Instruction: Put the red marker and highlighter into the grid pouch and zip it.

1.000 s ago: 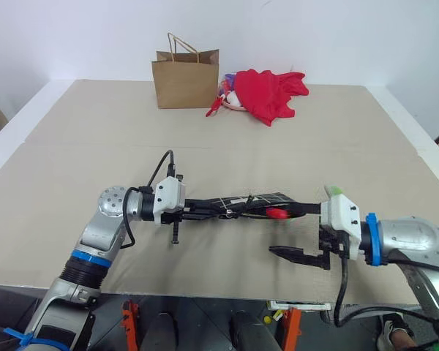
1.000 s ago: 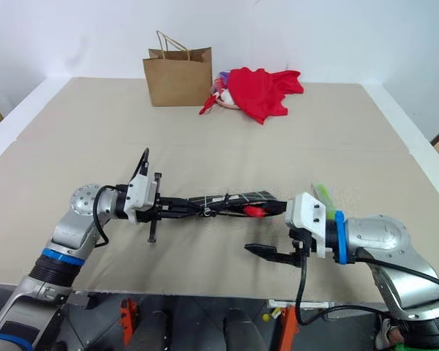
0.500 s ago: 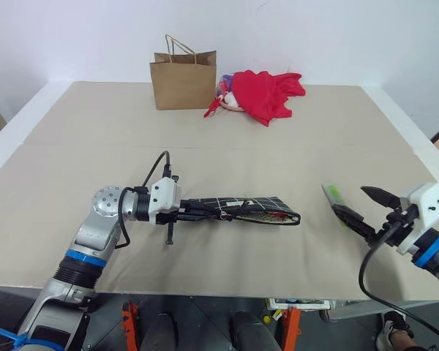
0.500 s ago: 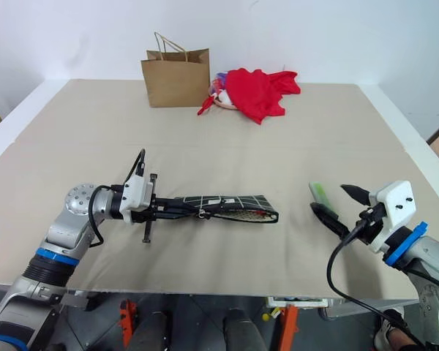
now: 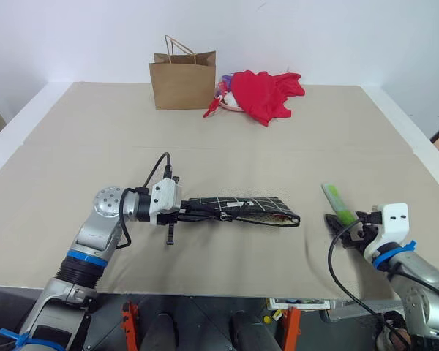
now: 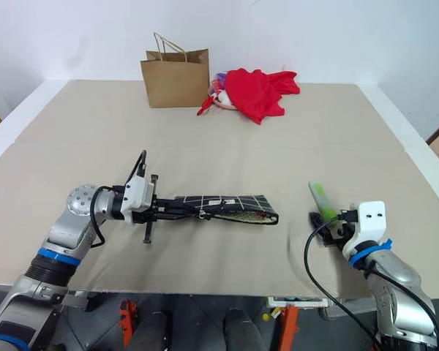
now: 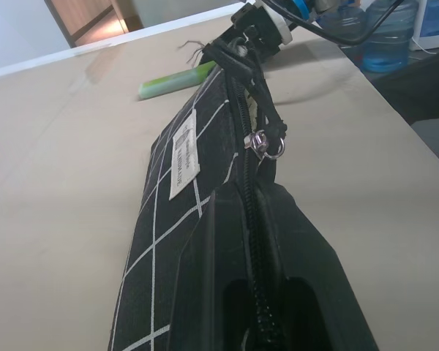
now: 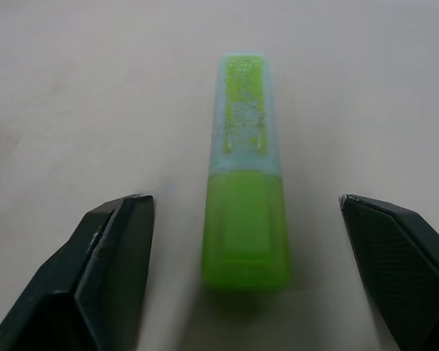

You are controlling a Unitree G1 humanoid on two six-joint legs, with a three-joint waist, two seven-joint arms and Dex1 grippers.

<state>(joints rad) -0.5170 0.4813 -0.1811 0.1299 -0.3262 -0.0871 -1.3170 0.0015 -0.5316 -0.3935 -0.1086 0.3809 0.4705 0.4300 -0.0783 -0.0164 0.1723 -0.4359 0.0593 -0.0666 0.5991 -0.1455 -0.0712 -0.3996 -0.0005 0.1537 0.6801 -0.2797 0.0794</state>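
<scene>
Beige table, white wall behind. At the right front the highlighter lies flat, its long axis running away from the right gripper, whose fingers stand apart on both sides of the near end, touching nothing. So this arm is much nearer. The left gripper is clenched on the end of the grid pouch, mouth toward the highlighter, something red inside. A paper bag and red cloth stay far back; nothing stands between.
</scene>
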